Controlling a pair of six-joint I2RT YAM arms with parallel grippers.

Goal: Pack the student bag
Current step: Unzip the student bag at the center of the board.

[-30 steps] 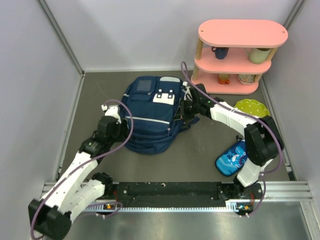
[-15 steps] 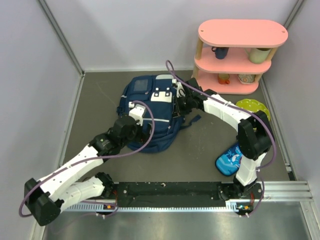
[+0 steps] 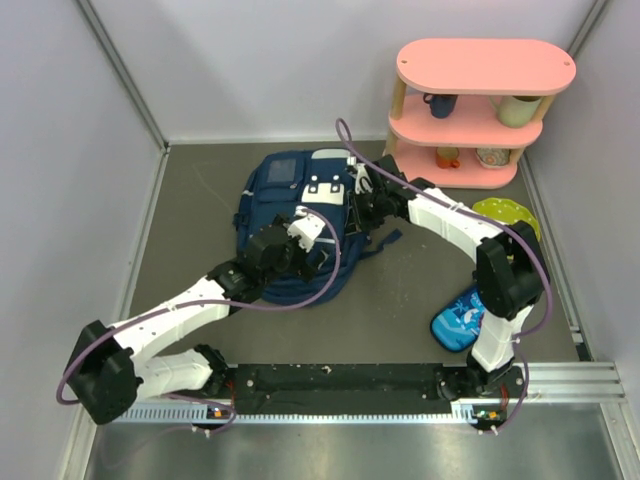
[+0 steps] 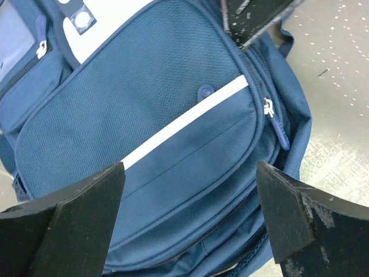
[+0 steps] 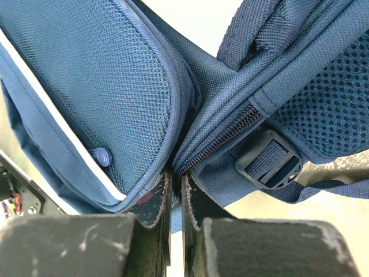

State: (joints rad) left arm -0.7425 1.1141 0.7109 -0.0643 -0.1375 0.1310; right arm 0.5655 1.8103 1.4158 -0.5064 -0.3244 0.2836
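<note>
The student bag [image 3: 300,210], navy blue with white stripes, lies flat on the grey table in the middle. My left gripper [image 3: 305,238] is open wide and hovers just above its front pocket [image 4: 144,115], one finger [image 4: 69,231] on each side, touching nothing. A zip pull [image 4: 268,107] with a blue tab shows at the pocket's right edge. My right gripper [image 3: 362,205] is at the bag's right side, its fingers [image 5: 151,202] shut on a thin fold of the bag by a zip seam [image 5: 222,138], next to a strap buckle [image 5: 268,158].
A small blue cartoon-print pencil case [image 3: 463,316] lies at the right front. A green plate [image 3: 505,213] lies by the right wall. A pink shelf [image 3: 470,110] holding cups and bowls stands at the back right. Grey walls close in both sides.
My left arm has swung right, bringing its open gripper from the bag's left edge to over the front pocket. The right gripper pulled the bag a little left and now holds still.
</note>
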